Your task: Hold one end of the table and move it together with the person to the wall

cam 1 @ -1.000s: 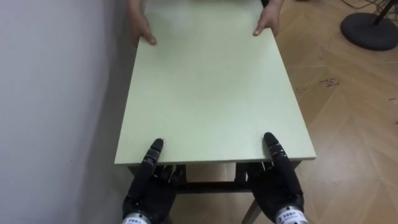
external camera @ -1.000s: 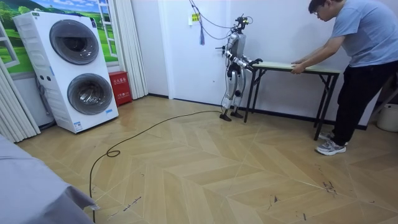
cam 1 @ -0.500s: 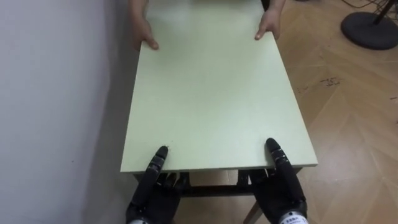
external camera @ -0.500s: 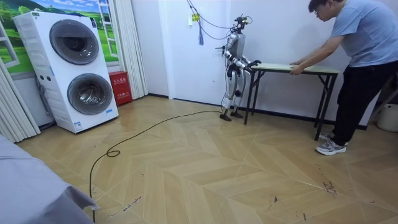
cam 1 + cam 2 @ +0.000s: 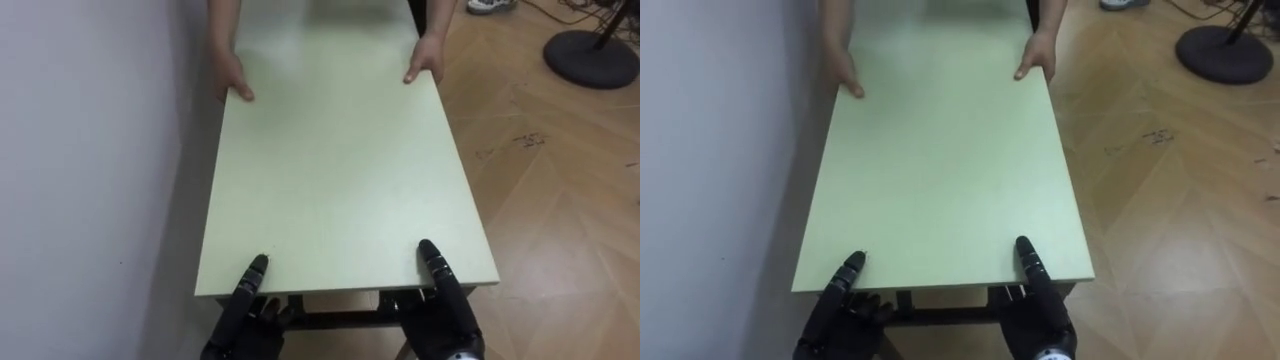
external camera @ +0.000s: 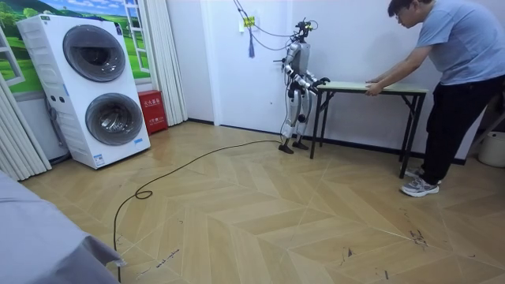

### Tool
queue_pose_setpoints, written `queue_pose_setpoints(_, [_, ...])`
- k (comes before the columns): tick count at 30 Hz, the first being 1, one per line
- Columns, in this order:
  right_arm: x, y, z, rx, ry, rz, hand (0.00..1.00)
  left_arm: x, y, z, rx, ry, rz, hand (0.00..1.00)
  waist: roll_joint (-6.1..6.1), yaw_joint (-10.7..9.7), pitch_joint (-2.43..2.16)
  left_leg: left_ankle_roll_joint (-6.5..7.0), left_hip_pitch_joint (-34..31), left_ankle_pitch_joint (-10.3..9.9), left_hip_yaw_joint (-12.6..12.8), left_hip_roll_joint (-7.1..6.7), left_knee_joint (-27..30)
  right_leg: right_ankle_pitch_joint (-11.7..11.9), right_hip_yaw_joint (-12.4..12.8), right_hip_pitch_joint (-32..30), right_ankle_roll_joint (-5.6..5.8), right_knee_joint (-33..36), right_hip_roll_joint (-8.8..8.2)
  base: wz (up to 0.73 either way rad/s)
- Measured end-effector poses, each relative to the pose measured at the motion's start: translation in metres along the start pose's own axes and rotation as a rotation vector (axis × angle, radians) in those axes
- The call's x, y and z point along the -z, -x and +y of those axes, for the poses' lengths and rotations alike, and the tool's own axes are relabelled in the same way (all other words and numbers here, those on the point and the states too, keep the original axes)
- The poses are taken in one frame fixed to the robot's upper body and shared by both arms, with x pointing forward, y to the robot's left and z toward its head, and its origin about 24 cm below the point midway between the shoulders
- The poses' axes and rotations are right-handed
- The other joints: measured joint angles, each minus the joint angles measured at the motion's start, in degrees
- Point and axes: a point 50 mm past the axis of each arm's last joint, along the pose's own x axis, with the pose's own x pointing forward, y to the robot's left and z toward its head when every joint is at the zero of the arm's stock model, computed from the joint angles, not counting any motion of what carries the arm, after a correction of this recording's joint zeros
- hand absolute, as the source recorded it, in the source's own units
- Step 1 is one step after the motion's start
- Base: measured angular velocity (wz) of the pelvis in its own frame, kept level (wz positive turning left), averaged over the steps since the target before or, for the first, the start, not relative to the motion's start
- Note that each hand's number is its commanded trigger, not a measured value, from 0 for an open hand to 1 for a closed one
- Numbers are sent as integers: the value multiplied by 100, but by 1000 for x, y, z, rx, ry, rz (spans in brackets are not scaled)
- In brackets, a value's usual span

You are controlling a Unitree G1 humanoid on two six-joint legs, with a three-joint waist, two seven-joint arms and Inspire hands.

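A pale green table (image 5: 340, 170) stretches away from me, its long left side close to a white wall. My left hand (image 5: 245, 315) and right hand (image 5: 445, 315) grip its near edge at the two corners, thumbs on top and fingers curled beneath. At the far end, a person's hands (image 5: 230, 75) (image 5: 425, 62) rest on the two far corners. In the room view I stand at the table's (image 6: 379, 86) left end, and the person (image 6: 454, 79) bends over its right end.
The white wall (image 5: 90, 150) runs along the table's left side. Wooden floor (image 5: 560, 200) lies open to the right, with a round black stand base (image 5: 590, 45) at the far right. Stacked washing machines (image 6: 99, 87) stand across the room.
The eye view has shifted slightly, so the person's hands and forearms show further in. Both my hands keep their hold. The person has leant a little toward me.
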Motion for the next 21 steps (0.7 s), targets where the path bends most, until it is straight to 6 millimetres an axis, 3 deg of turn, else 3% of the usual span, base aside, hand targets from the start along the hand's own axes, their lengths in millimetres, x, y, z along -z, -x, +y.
queue_pose_setpoints(6, [5,-1,-5,9,-12,20,100,0,0,5,-2,-19,-1,100,-94,-1,-62,19,19,11,-2,7,-2,2,61,19,-3,-6,18,0])
queue_pose_setpoints(9, [5,-1,-5,11,-13,20,100,-1,0,7,-1,-19,-2,100,-94,-5,-64,-1,25,-2,-2,6,1,6,80,23,-9,-3,18,0])
queue_pose_setpoints(11, [5,-1,-5,11,-14,19,100,-1,0,7,0,-20,0,91,-91,-5,-64,0,27,-2,-3,6,1,6,87,25,-9,-3,18,0])
queue_pose_setpoints(12, [5,-1,-5,11,-14,18,100,-1,0,7,0,-20,1,74,-89,-4,-63,0,27,-2,-5,6,1,6,88,26,-9,-4,19,0])
queue_pose_setpoints(14, [5,-1,-5,10,-13,21,100,-1,0,7,1,-20,2,51,-81,-5,-60,-1,28,-2,-10,6,-1,6,91,27,-9,-5,22,0])
queue_pose_setpoints(15, [5,-1,-5,9,-11,22,100,-1,-1,8,3,-21,3,0,-65,-4,-51,-2,39,-2,-15,7,-3,6,94,41,-9,-9,23,0])
queue_pose_setpoints(16, [4,-1,-6,10,-9,22,82,-1,-1,10,6,-28,6,0,-48,-4,-40,-2,70,-3,-16,6,-10,6,99,68,-9,-11,24,0])
queue_pose_setpoints(17, [4,-1,-6,11,-9,21,49,-1,-2,11,5,-30,8,0,-41,-4,-35,-3,86,-4,-17,6,-12,6,100,85,-9,-15,25,0])
queue_pose_setpoints(18, [4,-1,-7,12,-7,21,7,0,-4,12,6,-75,16,0,-22,-2,-38,-7,102,-10,-23,6,-13,6,98,97,-9,-10,26,0])
queue_pose_setpoints(19, [3,-1,-6,10,1,19,0,-1,-4,14,6,-134,25,0,0,-8,-34,-7,100,-12,-26,6,-13,6,91,94,-9,-10,27,0])
queue_pose_setpoints(21, [2,-1,-7,4,14,24,0,-2,-5,17,-1,-214,34,0,30,-26,-42,-8,98,-12,-26,6,-14,6,89,93,-9,-16,27,0])
